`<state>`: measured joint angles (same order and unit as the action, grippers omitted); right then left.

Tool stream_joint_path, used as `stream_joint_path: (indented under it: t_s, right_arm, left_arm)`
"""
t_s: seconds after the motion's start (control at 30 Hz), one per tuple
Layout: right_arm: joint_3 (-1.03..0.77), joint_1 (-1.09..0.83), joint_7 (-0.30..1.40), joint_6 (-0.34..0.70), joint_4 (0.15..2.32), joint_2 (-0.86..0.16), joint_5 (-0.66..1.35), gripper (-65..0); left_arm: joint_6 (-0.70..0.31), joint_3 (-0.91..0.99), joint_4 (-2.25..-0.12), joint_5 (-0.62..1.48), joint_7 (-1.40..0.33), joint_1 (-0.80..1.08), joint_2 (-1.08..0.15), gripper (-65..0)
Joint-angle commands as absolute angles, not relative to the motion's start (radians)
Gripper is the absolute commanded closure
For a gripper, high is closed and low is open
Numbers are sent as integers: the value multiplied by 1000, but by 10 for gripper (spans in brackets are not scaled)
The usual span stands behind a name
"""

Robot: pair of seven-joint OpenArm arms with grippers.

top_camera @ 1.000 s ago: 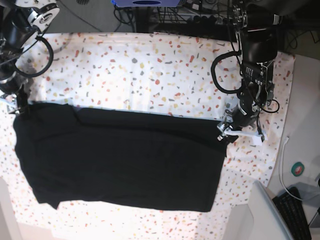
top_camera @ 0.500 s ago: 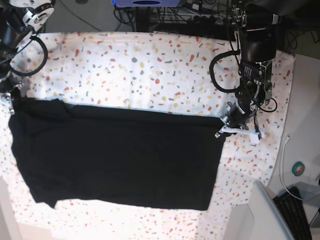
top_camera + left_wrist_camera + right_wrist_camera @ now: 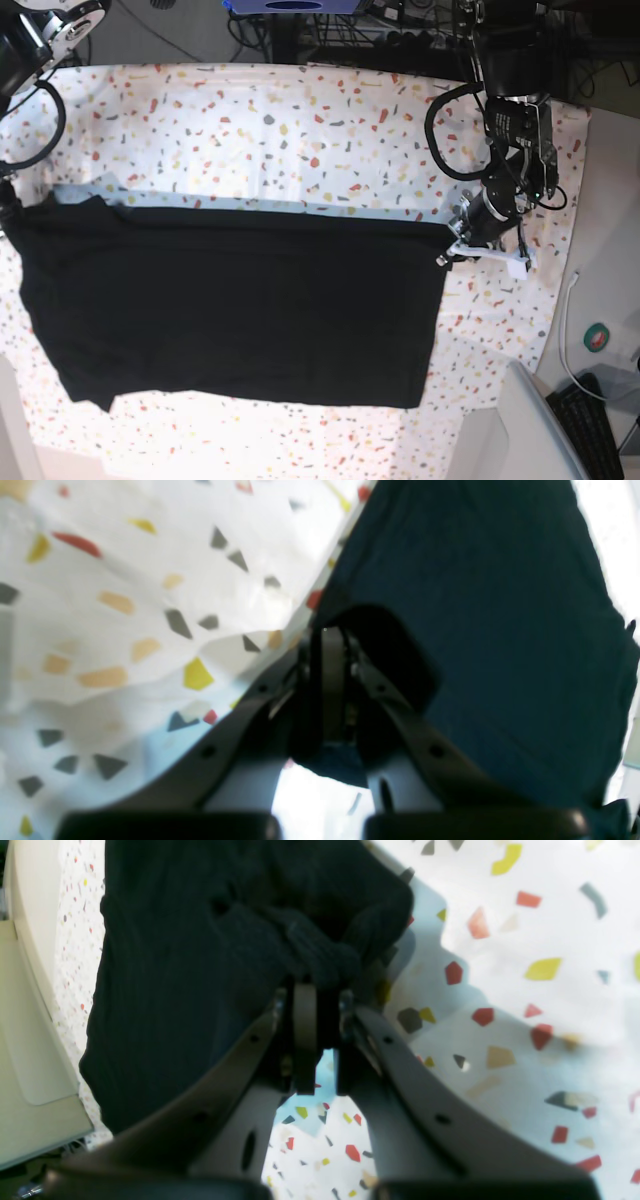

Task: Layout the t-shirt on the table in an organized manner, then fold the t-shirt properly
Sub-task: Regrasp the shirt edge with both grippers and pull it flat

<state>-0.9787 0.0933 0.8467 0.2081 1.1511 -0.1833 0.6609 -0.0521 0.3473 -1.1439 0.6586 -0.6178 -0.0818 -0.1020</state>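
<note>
The black t-shirt (image 3: 240, 310) is spread wide across the flecked white table (image 3: 300, 130), its top edge pulled into a straight line. My left gripper (image 3: 447, 252) is shut on the shirt's top right corner. In the left wrist view its jaws (image 3: 330, 635) pinch the dark fabric (image 3: 475, 605). My right gripper (image 3: 312, 985) is shut on a bunched fold of the t-shirt (image 3: 175, 965) at the top left corner. In the base view it sits at the frame's left edge, mostly cut off. No print or label shows.
A beige panel (image 3: 530, 430) and a keyboard (image 3: 590, 420) stand off the table's lower right corner, beside a white cable (image 3: 568, 330) and a round green object (image 3: 597, 338). A beige ledge (image 3: 30, 1040) borders the table on the right gripper's side. Cables clutter the back.
Both grippers went from open to shut on the shirt's top corners. The right arm drew its corner left and back, stretching the top edge taut; the shirt shifted slightly toward the back.
</note>
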Motion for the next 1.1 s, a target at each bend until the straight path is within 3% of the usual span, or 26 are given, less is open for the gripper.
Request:
stream_joint_path:
  t_s: [0.0, 0.17, 0.53, 1.07]
  right_arm:
    - [-980, 108, 823, 209, 1193, -209, 680, 0]
    - [-935, 65, 883, 154, 1211, -205, 680, 0]
    - [-914, -113, 806, 156, 1214, -159, 690, 0]
    - [-917, -191, 812, 156, 1357, -82, 688, 0]
  left_arm:
    - [-58, 367, -1179, 661, -616, -102, -110, 0]
    - [-58, 389, -1247, 654, -679, -51, -108, 0]
    - [-58, 392, -1426, 653, -624, 206, -117, 0]
    - [-58, 392, -1428, 653, -624, 242, -117, 0]
